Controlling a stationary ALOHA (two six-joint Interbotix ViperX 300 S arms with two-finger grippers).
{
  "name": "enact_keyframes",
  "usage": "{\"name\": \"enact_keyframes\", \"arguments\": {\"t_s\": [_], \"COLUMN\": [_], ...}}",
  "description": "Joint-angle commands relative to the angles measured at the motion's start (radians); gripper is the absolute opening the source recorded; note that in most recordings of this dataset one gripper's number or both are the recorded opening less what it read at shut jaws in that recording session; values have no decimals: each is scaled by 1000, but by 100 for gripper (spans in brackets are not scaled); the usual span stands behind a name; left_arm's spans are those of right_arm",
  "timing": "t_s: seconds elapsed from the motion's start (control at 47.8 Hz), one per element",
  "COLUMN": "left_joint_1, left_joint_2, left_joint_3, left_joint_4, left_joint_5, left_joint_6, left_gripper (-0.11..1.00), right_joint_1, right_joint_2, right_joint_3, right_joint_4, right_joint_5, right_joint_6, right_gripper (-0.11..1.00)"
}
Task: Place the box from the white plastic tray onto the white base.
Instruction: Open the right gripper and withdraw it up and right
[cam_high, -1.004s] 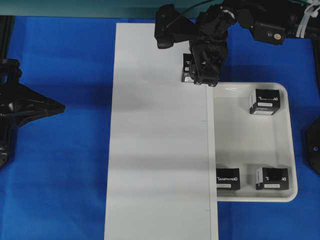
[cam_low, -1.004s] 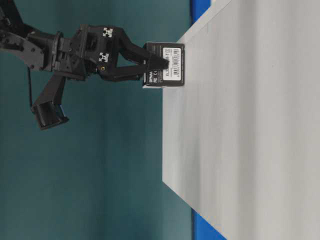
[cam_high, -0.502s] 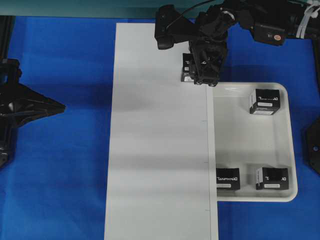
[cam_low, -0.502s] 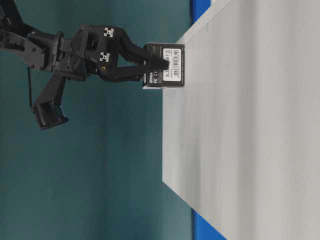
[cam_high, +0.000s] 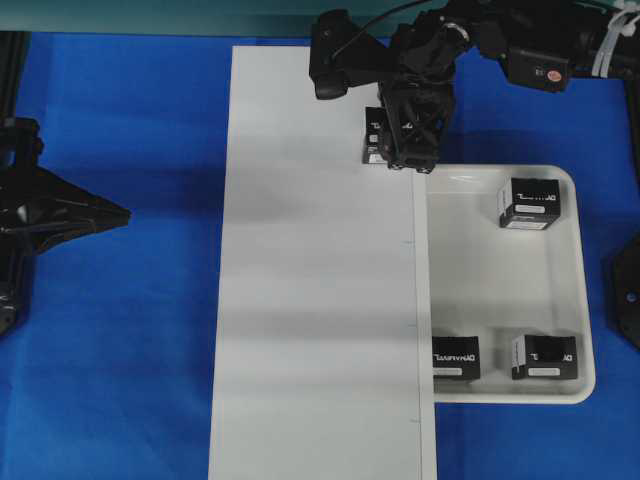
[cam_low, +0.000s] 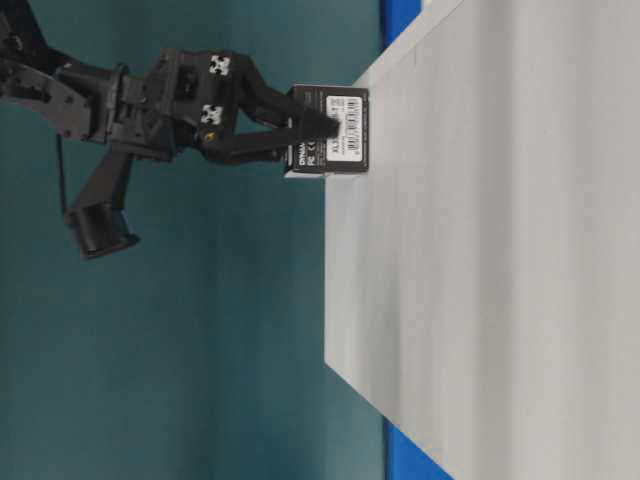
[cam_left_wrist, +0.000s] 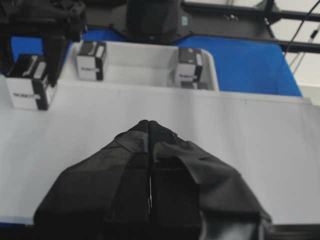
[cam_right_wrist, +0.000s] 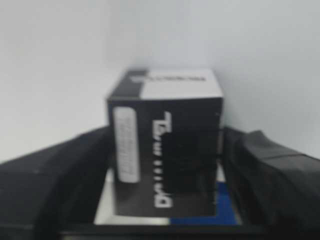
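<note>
One black box (cam_high: 373, 136) (cam_low: 338, 131) (cam_right_wrist: 165, 145) with white lettering rests on the far right corner of the long white base (cam_high: 320, 300). My right gripper (cam_high: 410, 132) (cam_right_wrist: 165, 155) straddles it, and a thin gap shows on each side between the fingers (cam_right_wrist: 270, 170) and the box, so the jaws stand open. The white plastic tray (cam_high: 586, 300) lies against the base's right edge and holds three more boxes (cam_high: 530, 203). My left gripper (cam_left_wrist: 150, 123) is shut and empty, and hovers at the base's left side (cam_high: 118, 214).
Blue cloth (cam_high: 120, 350) covers the table around the base. Two boxes (cam_high: 455, 357) (cam_high: 543, 357) sit at the tray's near edge. Another dark arm mount (cam_high: 625, 300) stands at the right border.
The right jaws have spread a little away from the box's sides. The box stays where it was on the base. The left arm has not moved.
</note>
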Motion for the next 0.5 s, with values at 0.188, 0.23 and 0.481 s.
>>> {"name": "enact_keyframes", "arguments": {"t_s": [0.188,0.23,0.481], "left_joint_1": [5,5,5], "left_joint_2": [5,5,5], "left_joint_3": [-29,-29,-28], "left_joint_4": [3,3,3], "left_joint_5": [-9,-9,-3], "left_joint_6": [2,2,0], "left_gripper": [-7,-7,-7], "right_joint_1": [17,17,17], "right_joint_2": [8,8,0], "right_joint_3": [-5,-5,-8], "right_joint_4": [0,0,0], "right_joint_5": [-29,-35,-40], "right_joint_6": [-5,-3,5], "right_gripper": [98,98,98]}}
